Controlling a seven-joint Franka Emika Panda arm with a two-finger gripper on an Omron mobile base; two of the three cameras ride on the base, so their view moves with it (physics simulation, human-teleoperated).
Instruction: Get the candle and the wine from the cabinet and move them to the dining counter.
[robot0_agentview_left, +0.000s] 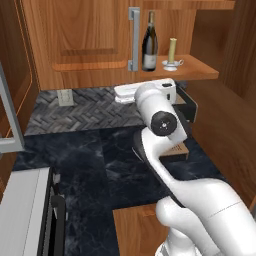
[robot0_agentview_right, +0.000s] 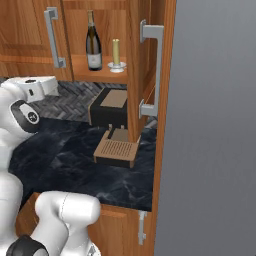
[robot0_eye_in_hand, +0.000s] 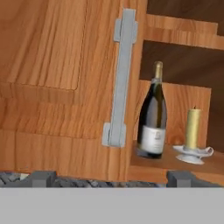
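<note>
On the cabinet shelf in the left base view, you've got the tall dark glass wine bottle with pale label (robot0_agentview_left: 149, 42) standing upright, and just beside it to the right the pale yellow candle on a small white saucer holder (robot0_agentview_left: 172, 54). Brown wooden wall cabinet (robot0_agentview_left: 90, 45): left door closed with grey bar handle (robot0_agentview_left: 134, 39), right side open so the shelf shows. Your white arm is bent over the dark marble worktop (robot0_agentview_left: 95, 160), hand about level with the shelf, nothing in it as far as you can see.

Right base view: same pair on the shelf, wine (robot0_agentview_right: 93, 42) left, candle (robot0_agentview_right: 116, 56) right, apart but near. The open right door (robot0_agentview_right: 150, 70) swings toward camera. A black box with tan top (robot0_agentview_right: 111, 107) and a wooden slatted tray (robot0_agentview_right: 116, 151) sit on the worktop under the shelf.

Hand view: gripper (robot0_eye_in_hand: 111, 179) has its two dark fingertips (robot0_eye_in_hand: 42, 178) spread wide, holding nothing, aimed at the closed door edge with the wine (robot0_eye_in_hand: 152, 118) and candle (robot0_eye_in_hand: 192, 135) up right of centre.

Progress, my read: door open, that's all that's done. Neither item grasped or moved, you still have both pickups and both carries to the dining counter.
</note>
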